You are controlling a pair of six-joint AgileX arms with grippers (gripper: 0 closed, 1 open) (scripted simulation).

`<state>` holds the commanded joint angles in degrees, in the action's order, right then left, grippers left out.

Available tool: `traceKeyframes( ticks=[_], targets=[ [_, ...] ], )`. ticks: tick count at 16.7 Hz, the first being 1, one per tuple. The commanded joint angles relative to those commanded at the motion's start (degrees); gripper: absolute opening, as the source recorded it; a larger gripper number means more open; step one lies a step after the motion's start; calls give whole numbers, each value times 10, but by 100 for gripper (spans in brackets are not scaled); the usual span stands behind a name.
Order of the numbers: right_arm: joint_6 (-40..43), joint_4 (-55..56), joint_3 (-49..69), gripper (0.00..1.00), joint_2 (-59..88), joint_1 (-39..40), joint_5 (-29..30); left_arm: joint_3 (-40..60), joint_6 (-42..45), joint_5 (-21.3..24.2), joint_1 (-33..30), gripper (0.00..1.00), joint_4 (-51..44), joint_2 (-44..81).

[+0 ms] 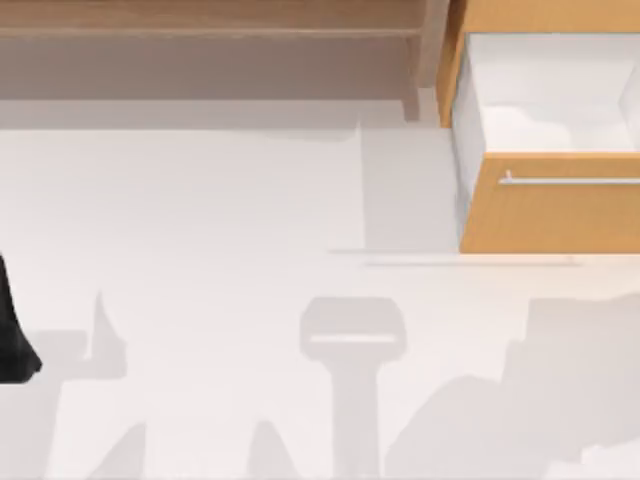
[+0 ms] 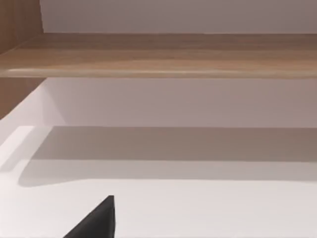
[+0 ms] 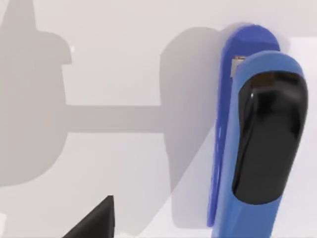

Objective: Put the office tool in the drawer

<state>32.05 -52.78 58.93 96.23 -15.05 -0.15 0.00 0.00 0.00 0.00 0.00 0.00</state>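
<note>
the left arm [image 1: 14, 335] shows as a dark shape at the far left edge of the table in the top view, about halfway down toward the near side. in the left wrist view a single black fingertip [image 2: 99, 220] pokes into the picture over the white surface; whether that claw is spread or pressed together i cannot tell. in the right wrist view one black fingertip [image 3: 96, 222] likewise enters over the table, and again i cannot tell how that claw stands.

just beside that fingertip, on the table, lies the stapler [image 3: 257, 144]: a blue body with a rounded nose, a glossy black pad set into its upper arm, a thinner blue base under it, and a small metal part visible near the nose between the two. it rests on the white surface, casting a soft shadow to one side. its place on the table cannot be told from the top view.

the table [image 1: 200, 220] is plain white, crossed by grey shadows of the arms. along its far edge runs a pale wooden shelf [image 1: 200, 20], with a white wall behind it in the left wrist view. at the far right stands the drawer [image 1: 550, 205], pulled open: orange-tan wooden front, slim silver bar handle [image 1: 570, 181], white inner walls.
</note>
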Motion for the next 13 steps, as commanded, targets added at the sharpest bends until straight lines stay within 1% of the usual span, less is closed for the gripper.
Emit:
traceKeyframes(
  ticks=[7, 11, 13],
  targets=[
    [-1, 111, -56, 100, 53, -1, 0, 0, 0, 0, 0, 100, 0, 0],
    [-1, 116, -60, 100, 57, -1, 0, 0, 0, 0, 0, 100, 0, 0],
    [-1, 116, -60, 85, 57, -1, 0, 0, 0, 0, 0, 100, 0, 0]
  ],
)
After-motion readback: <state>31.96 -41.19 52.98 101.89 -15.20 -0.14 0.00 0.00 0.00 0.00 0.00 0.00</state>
